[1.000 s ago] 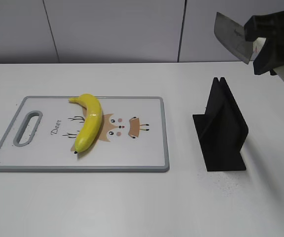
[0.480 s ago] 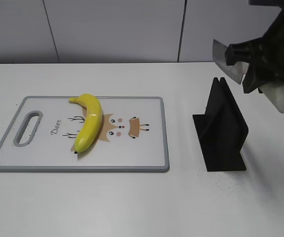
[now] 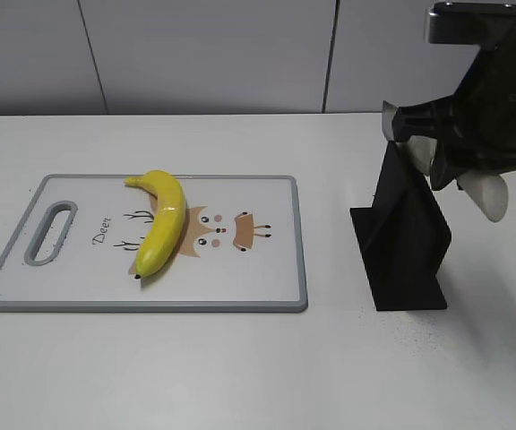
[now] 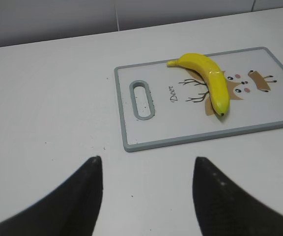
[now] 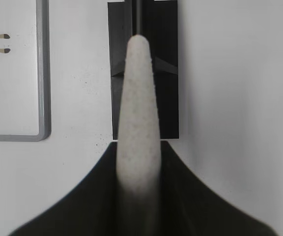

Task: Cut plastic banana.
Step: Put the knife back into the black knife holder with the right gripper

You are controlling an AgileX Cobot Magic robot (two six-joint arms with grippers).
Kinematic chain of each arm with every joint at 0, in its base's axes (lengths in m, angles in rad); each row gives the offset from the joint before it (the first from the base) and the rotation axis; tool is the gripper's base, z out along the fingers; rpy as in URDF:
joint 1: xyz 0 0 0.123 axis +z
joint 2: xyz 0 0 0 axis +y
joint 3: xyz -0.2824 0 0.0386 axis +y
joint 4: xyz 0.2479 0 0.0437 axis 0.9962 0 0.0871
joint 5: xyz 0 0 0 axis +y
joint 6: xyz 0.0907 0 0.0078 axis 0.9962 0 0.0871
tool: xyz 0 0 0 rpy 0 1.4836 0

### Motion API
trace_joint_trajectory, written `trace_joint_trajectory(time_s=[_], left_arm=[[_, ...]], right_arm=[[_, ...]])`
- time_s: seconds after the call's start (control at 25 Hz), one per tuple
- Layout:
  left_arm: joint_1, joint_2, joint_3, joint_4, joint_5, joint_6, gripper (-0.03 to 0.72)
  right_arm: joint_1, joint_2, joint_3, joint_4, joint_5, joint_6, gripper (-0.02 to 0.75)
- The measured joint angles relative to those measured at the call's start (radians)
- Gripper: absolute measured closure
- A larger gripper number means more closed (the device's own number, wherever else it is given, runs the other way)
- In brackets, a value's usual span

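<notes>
The glossy yellow plastic banana lies on the grey-rimmed white cutting board, left of the black knife stand. The right gripper is clamped on a pale-handled knife directly above that stand — the left gripper, its fingers spread apart, holds nothing.

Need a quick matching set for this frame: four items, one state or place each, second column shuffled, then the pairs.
Items:
1. plastic banana
2. knife
3. left claw
4. knife stand

States:
A. open, holding nothing, hovering over bare table
B. black, upright on the table right of the cutting board
C. lying whole on the board's deer print
D. gripped by its pale handle in the right claw, blade just above the stand's slot

Pairs: 1-C, 2-D, 3-A, 4-B
</notes>
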Motion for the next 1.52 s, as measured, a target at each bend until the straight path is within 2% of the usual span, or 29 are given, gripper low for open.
trace_joint_trajectory(time_s=[0.28, 0.68, 1.12, 1.16, 1.24, 1.36, 1.44, 1.52], left_arm=[[0.000, 0.000, 0.000, 0.000, 0.000, 0.000, 0.124], [0.001, 0.000, 0.000, 0.000, 0.000, 0.000, 0.124], [0.001, 0.000, 0.000, 0.000, 0.000, 0.000, 0.124], [0.001, 0.000, 0.000, 0.000, 0.000, 0.000, 0.124], [0.001, 0.000, 0.000, 0.000, 0.000, 0.000, 0.124], [0.001, 0.000, 0.000, 0.000, 0.000, 0.000, 0.124], [0.001, 0.000, 0.000, 0.000, 0.000, 0.000, 0.124], [0.001, 0.000, 0.000, 0.000, 0.000, 0.000, 0.124]], right_arm=[[0.000, 0.018, 0.011, -0.001, 0.008, 0.003, 0.556], [0.000, 0.028, 0.131, 0.016, -0.064, 0.004, 0.556], [0.000, 0.029, 0.139, 0.042, -0.079, 0.015, 0.551], [0.000, 0.029, 0.139, 0.045, -0.079, 0.017, 0.526], [0.000, 0.029, 0.140, 0.050, -0.079, 0.020, 0.423], [0.000, 0.031, 0.141, 0.058, -0.079, 0.021, 0.211], [0.000, 0.031, 0.142, 0.059, -0.079, 0.021, 0.132], [0.000, 0.031, 0.142, 0.059, -0.079, 0.021, 0.101]])
